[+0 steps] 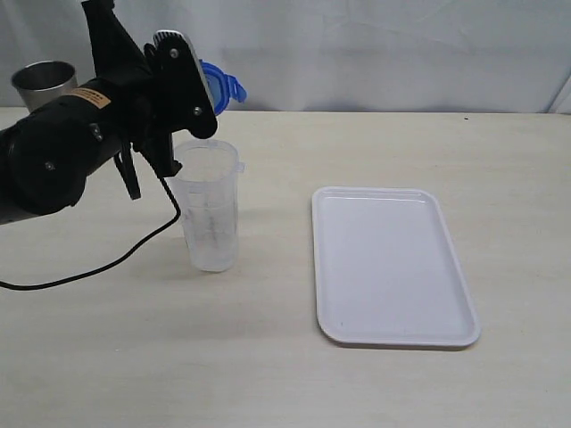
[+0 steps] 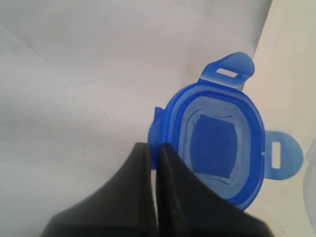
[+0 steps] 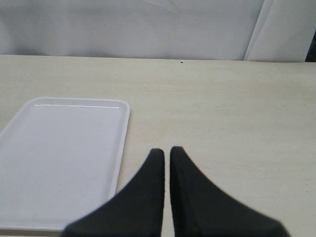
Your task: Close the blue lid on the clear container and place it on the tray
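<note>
A pale counter (image 1: 268, 383) stands before a white backdrop. A black robot arm reaches in from the upper left of the frame. Its left tool (image 1: 203, 89) is pinched shut on one edge of the blue lid (image 1: 225, 89), holding the lid tilted on edge in the air above the open mouth of the clear container (image 1: 210, 214), not touching it. In the left wrist close-up, the lid's hollow underside faces the camera, with two slotted flaps sticking out from its rim. The container stands upright, left of centre. The white tray (image 1: 393, 267) lies flat right of centre, apart from the container. The right tool (image 3: 166, 154) has its two dark fingers closed to a thin slit, gripping nothing, and it is held well above the counter, back from the tray and pointing nearly level. A steel cup (image 1: 45, 82) sits in the far upper left corner, and a black cable (image 1: 107, 263) droops from the arm onto the counter.
</note>
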Available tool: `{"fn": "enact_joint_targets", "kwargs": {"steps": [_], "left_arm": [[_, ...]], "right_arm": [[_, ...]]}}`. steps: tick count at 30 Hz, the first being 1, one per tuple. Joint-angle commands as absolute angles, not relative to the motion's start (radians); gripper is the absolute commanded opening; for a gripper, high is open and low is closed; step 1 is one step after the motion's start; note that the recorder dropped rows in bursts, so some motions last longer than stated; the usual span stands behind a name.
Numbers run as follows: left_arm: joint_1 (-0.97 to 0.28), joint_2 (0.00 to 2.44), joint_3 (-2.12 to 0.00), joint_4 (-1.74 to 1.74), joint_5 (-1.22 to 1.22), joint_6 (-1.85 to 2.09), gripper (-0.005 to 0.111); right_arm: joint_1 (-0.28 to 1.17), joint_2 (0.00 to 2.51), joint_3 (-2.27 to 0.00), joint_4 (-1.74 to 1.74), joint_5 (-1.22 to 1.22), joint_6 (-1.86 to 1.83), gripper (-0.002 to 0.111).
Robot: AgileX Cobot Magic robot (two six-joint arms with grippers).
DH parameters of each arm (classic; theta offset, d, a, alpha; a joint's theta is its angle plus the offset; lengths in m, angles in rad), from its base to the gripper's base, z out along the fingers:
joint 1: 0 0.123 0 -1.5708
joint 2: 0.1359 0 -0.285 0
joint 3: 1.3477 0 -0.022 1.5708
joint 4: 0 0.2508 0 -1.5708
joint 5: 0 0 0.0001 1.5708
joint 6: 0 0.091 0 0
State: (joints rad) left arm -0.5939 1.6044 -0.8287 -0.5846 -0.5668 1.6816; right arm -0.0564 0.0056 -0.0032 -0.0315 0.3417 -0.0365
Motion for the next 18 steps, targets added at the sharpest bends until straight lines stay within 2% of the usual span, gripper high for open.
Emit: {"fn": "enact_joint_targets", "kwargs": {"steps": [1, 18], "left_arm": [[-0.589, 1.608, -0.828, -0.585, -0.559, 1.703, 0.000], [-0.593, 1.578, -0.828, -0.598, -0.558, 1.704, 0.000]], "right_arm": [[-0.055, 0.000, 0.000, -0.031, 0.342, -0.037, 0.004], [-0.055, 0.000, 0.000, -0.031, 0.342, -0.037, 0.004]]}}
